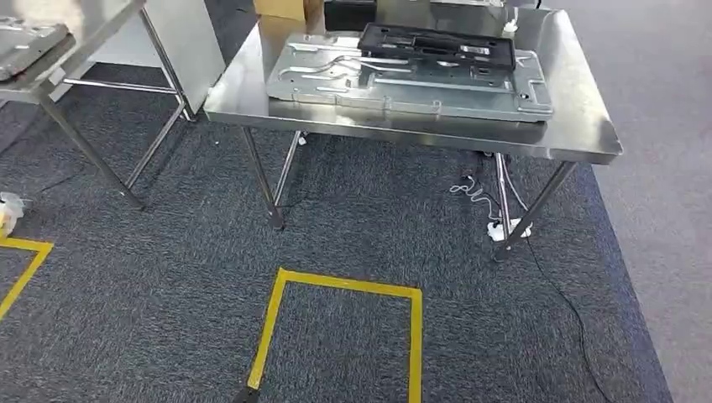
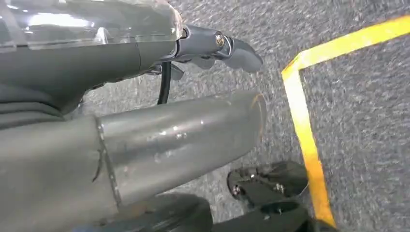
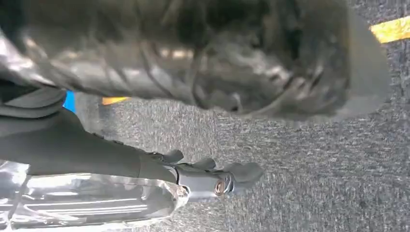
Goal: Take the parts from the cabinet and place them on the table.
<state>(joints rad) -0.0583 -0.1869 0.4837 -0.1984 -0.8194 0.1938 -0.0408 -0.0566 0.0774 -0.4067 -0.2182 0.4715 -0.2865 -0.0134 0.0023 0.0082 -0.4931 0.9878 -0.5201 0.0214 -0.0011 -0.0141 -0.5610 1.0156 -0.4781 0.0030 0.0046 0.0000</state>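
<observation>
A steel table (image 1: 579, 126) stands ahead in the head view. On it lies a large silver sheet-metal panel (image 1: 403, 84), and a flat black part (image 1: 437, 46) rests on the panel's far side. My left hand (image 2: 145, 48) hangs over the grey carpet with its fingers (image 2: 232, 48) stretched out and nothing in them. My right hand (image 3: 159, 169) hangs the same way, its fingers (image 3: 227, 176) extended and holding nothing. Both hands are low and well short of the table.
A second steel table (image 1: 92, 34) at the far left carries another metal part (image 1: 25, 38). Yellow floor tape (image 1: 344, 285) marks a square in front of the near table. A cable and power strip (image 1: 504, 228) lie under the table's right legs.
</observation>
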